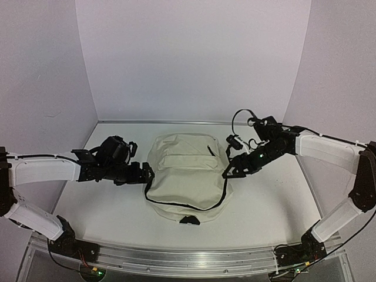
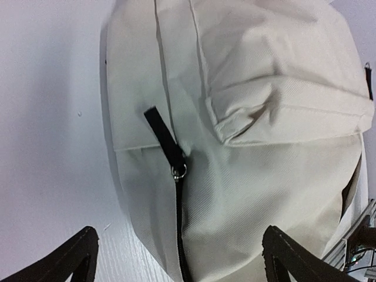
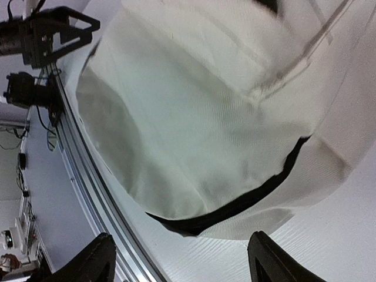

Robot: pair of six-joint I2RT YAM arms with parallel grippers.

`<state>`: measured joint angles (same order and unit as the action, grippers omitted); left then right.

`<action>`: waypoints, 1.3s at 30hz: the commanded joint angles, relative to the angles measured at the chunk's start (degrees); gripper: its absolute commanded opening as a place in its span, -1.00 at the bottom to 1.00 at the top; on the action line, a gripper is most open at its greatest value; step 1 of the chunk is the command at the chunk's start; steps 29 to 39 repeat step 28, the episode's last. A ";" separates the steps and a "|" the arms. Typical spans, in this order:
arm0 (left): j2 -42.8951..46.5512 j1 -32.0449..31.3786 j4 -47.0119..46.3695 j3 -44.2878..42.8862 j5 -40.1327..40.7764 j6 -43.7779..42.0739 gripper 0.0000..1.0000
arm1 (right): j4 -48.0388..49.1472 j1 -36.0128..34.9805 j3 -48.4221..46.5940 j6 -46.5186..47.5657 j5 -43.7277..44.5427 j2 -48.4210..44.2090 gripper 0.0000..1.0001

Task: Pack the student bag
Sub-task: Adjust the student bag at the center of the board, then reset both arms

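Observation:
The student bag (image 1: 185, 173), a large cream fabric backpack with black zippers, lies flat in the middle of the table. My left gripper (image 1: 145, 174) is at its left edge, open, fingers (image 2: 79, 258) spread wide. The bag's side, (image 2: 252, 176) in this view, with a black zipper line and a metal zipper pull (image 2: 179, 171), lies just ahead between them. My right gripper (image 1: 229, 171) is at the bag's right edge, also open, fingertips (image 3: 270, 261) far apart above bare table. Ahead of it runs the bag's black zipper band (image 3: 247, 198). Neither gripper holds anything.
An aluminium rail (image 1: 182, 258) runs along the table's near edge, also visible as the rail (image 3: 88, 176) in the right wrist view. White walls close in the back and sides. A small black strap end (image 1: 189, 220) pokes out at the bag's near edge.

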<state>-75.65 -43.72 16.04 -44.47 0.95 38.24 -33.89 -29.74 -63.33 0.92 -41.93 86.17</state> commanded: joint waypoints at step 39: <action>-3.41 5.42 15.36 -20.17 5.73 -1.59 0.99 | 4.85 14.11 2.23 -5.14 13.34 -16.37 0.97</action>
